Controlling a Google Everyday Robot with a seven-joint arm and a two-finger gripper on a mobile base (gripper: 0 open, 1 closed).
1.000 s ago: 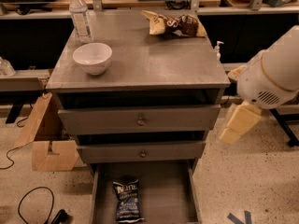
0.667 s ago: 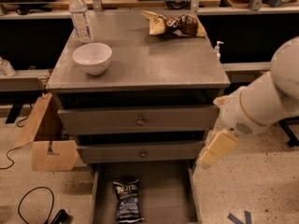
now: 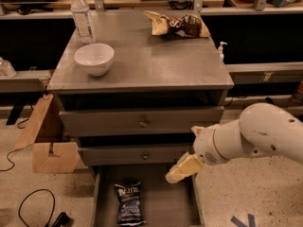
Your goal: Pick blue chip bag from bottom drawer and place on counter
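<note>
Now your gripper (image 3: 183, 169) has come down and swung left: a second ago it hung beside the cabinet at upper-drawer height, and it now hovers over the right side of the open bottom drawer (image 3: 165, 202), just below the front of the middle drawer (image 3: 123, 154). You cannot tell whether it is released or clenched, but it carries nothing. The white arm (image 3: 255, 134) has followed it in from the right. The blue chip bag (image 3: 129, 203) has not moved; it lies flat on the drawer floor towards the left, below and to the left of the gripper and apart from it. So you are in the approach, with the grasp not yet begun. Up on the worktop (image 3: 156, 65), the white bowl (image 3: 94, 58), water bottle (image 3: 82, 15) and brown-and-yellow snack bag (image 3: 177, 25) sit as before, leaving bare space in the middle.
</note>
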